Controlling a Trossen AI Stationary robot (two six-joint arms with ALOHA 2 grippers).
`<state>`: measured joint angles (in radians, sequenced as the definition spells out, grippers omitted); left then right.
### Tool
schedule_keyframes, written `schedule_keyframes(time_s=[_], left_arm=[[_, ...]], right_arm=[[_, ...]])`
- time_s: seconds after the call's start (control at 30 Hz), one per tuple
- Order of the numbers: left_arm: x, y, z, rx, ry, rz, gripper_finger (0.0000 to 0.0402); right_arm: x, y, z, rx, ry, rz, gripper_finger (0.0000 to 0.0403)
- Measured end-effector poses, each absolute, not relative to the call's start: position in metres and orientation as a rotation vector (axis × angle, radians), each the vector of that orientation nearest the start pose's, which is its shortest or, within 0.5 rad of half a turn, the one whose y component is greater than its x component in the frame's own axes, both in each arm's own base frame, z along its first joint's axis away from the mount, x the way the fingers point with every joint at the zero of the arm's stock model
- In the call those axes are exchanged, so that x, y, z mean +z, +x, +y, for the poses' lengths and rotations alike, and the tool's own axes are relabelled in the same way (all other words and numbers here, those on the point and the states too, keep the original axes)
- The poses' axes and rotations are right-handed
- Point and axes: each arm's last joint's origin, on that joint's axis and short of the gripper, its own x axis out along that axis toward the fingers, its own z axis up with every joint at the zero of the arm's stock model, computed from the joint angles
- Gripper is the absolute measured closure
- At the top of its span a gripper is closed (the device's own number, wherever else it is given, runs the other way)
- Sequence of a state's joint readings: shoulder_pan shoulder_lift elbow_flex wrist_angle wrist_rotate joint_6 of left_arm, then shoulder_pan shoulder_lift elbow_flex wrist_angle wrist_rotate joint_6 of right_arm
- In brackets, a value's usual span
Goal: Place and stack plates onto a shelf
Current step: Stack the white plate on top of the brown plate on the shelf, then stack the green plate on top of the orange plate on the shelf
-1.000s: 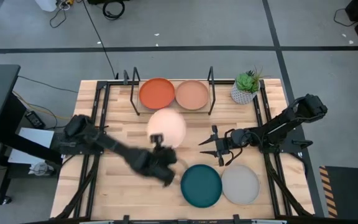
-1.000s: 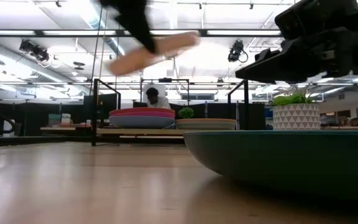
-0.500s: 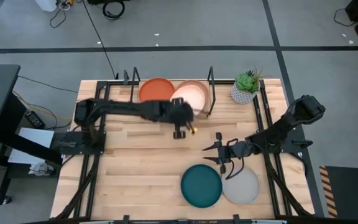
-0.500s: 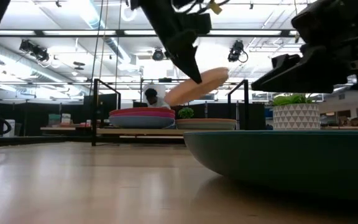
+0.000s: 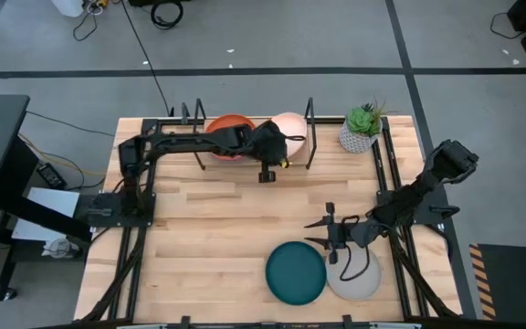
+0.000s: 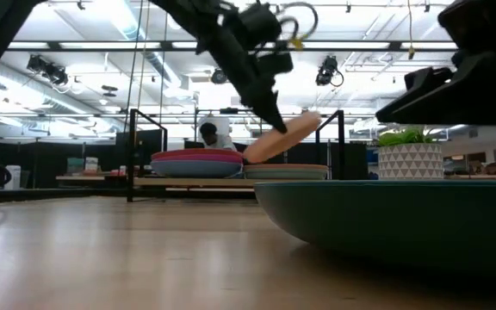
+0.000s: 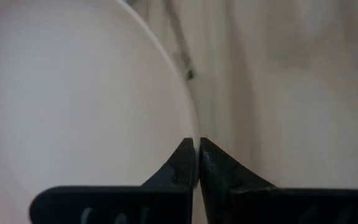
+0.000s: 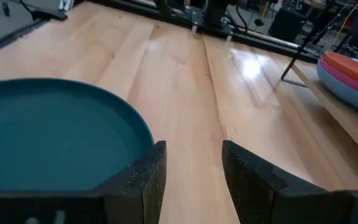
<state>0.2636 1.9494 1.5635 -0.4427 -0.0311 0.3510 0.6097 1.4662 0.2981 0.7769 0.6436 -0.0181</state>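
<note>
My left gripper (image 5: 268, 157) is shut on the cream plate (image 5: 289, 127), holding it tilted over the tan plate (image 6: 287, 171) on the shelf (image 6: 170, 182). Beside it on the shelf sits a stack topped by the orange plate (image 5: 226, 135), with pink and blue rims (image 6: 195, 164) below. My right gripper (image 5: 333, 239) hangs open above the table, near the dark teal plate (image 5: 295, 272) and the grey plate (image 5: 356, 276), touching neither. Both those plates lie flat on the tabletop. My left gripper pinches the cream plate's rim (image 7: 195, 140) between its two fingertips, on the plate's near-left side. The fingers slant down from the table's left and near side. The plate is tilted above the tan plate (image 6: 275, 142); whether its low edge touches, I cannot tell.
A potted plant (image 5: 362, 128) in a white pot stands right of the shelf's black upright (image 5: 310, 119). Black rails run along both table sides. A person (image 6: 212, 135) shows far behind the shelf in the low view. Bare wood lies in the table's middle and near left.
My left gripper has carried the cream plate from above the table's middle toward the far edge and down, to just over the tan plate on the shelf, still tilted. My right gripper has moved toward the near edge, closer to the teal and grey plates.
</note>
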Motion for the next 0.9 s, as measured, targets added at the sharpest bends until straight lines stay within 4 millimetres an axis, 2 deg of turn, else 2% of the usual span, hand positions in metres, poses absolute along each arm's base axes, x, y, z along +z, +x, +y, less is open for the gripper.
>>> schedule_keyframes(time_s=[0.1,0.27,0.63,0.9], left_arm=[[0.226,0.421,0.118,0.149,0.273,0.907,0.0387],[0.215,0.424,0.119,0.136,0.327,0.942,0.0384],[0.214,0.423,0.119,0.156,0.321,0.967,0.0285],[0.214,0.425,0.108,0.132,0.309,0.961,0.0277]], right_arm=[[0.130,0.194,0.120,-0.037,-0.252,0.306,0.0241],[0.131,0.192,0.123,-0.035,-0.256,0.300,0.0241],[0.131,0.191,0.124,-0.032,-0.256,0.299,0.0241],[0.131,0.191,0.124,-0.033,-0.256,0.299,0.0241]])
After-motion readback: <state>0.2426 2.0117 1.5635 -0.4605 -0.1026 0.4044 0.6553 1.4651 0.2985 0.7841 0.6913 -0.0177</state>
